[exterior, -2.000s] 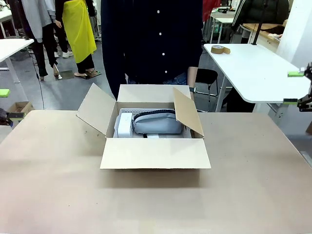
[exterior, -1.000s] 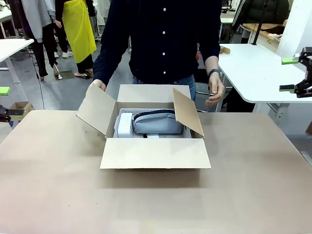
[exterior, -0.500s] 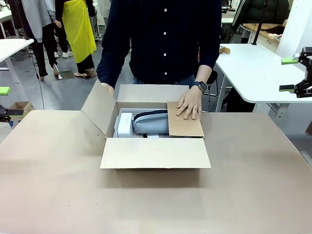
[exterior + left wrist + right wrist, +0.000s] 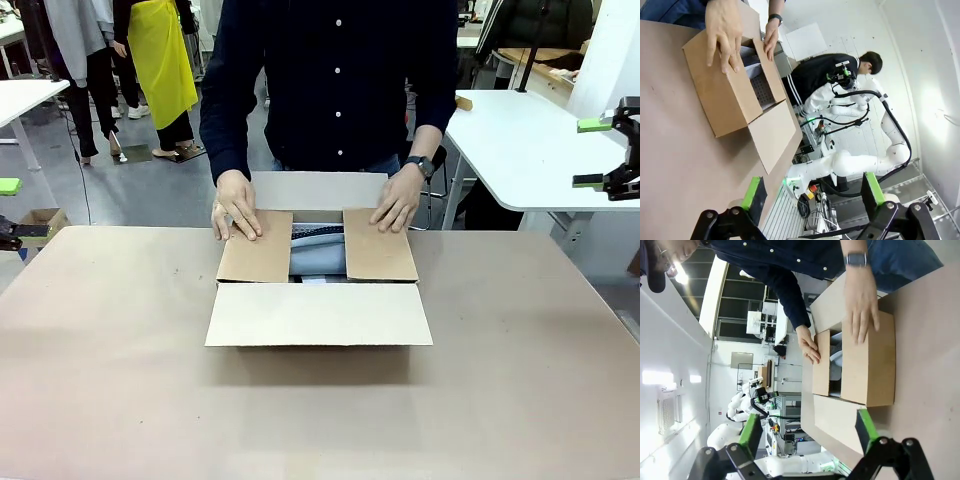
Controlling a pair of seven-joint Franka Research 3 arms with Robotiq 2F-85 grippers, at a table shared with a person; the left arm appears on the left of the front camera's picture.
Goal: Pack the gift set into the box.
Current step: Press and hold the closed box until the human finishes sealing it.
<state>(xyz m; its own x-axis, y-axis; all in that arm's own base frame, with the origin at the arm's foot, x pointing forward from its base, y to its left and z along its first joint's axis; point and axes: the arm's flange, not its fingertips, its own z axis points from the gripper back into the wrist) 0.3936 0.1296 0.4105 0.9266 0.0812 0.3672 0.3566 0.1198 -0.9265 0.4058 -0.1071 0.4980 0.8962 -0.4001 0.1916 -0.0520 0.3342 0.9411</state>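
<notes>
At the left edge of the front view the left claw (image 4: pixel 8 212) is cut off by the frame; only a green pad and a dark stub show. In the centre the box (image 4: pixel 318 300) sits on the brown worktop (image 4: pixel 120 380). Its two side flaps are folded down, so only a narrow strip of the grey-blue pouch (image 4: pixel 318 255) shows in the gap, and whatever else lies beneath is hidden. The person's right hand (image 4: pixel 236 205) presses the flap at picture left. The person's left hand (image 4: pixel 397 203), with a watch at the wrist, presses the flap at picture right. The near flap lies spread toward the camera. A white side table (image 4: pixel 520 150) stands at upper right. Both claws are well apart from the box. In its wrist view the left claw's fingers are spread wide with nothing between them. The right claw (image 4: pixel 600 152), at the upper right edge, is likewise wide open and empty.
</notes>
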